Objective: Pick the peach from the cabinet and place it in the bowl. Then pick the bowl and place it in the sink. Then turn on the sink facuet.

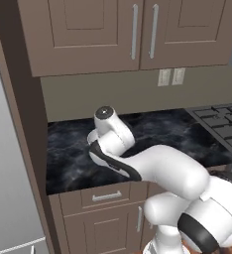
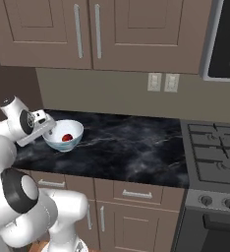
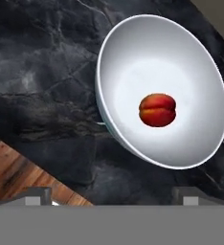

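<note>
A black marbled counter (image 2: 131, 147) runs under brown wall cabinets (image 2: 82, 29), with a stove (image 2: 215, 157) at its right end. The peach (image 3: 157, 110) lies in the middle of the white bowl (image 3: 133, 72), resting on its floor. The bowl stands upright on the counter near its left end and about midway between the front edge and the wall, with wood floor (image 3: 13, 172) visible below that edge in the hand view. The gripper (image 3: 114, 196) hangs above the bowl's near side with its fingers spread wide apart, grasping nothing and clear of both bowl and peach. Drawers (image 2: 136, 193) and lower doors sit beneath the counter; two wall outlets (image 2: 163, 82) sit behind it.
</note>
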Tool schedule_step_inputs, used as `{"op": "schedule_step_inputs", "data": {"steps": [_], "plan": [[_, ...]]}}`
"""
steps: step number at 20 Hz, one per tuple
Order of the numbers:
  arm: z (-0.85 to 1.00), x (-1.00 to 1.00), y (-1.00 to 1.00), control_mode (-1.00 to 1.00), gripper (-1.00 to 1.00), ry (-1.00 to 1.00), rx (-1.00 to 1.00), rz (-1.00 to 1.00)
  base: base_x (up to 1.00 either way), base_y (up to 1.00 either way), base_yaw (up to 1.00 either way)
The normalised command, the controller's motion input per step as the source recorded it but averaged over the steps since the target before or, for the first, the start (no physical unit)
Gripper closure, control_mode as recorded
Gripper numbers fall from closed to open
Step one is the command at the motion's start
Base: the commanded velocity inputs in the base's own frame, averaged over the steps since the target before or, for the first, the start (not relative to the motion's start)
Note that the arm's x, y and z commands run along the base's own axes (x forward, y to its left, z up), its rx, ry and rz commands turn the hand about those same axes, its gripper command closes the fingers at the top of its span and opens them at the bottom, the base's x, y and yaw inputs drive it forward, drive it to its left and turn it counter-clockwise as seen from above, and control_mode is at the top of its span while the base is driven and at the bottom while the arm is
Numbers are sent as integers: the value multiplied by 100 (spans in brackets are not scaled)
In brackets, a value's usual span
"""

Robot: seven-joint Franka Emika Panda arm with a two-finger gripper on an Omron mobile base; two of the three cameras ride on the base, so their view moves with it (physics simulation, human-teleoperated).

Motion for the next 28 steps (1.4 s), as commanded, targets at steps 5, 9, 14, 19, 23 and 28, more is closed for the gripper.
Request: {"op": "schedule_step_inputs", "data": {"steps": [5, 9, 14, 19, 23, 28], "plan": [[-25, 27, 0, -100, -100, 0, -14, 10, 0, 0, 0], [-26, 34, 0, -100, -100, 0, -6, 8, 0, 0, 0], [-33, 21, 0, -100, -100, 0, -2, 7, 0, 0, 0], [-30, 3, 0, -100, -100, 0, -1, 6, 0, 0, 0], [-30, 3, 0, -100, -100, 0, 0, 5, 0, 0, 0], [-24, 15, 0, -100, -100, 0, -1, 2, 0, 0, 0]]}}
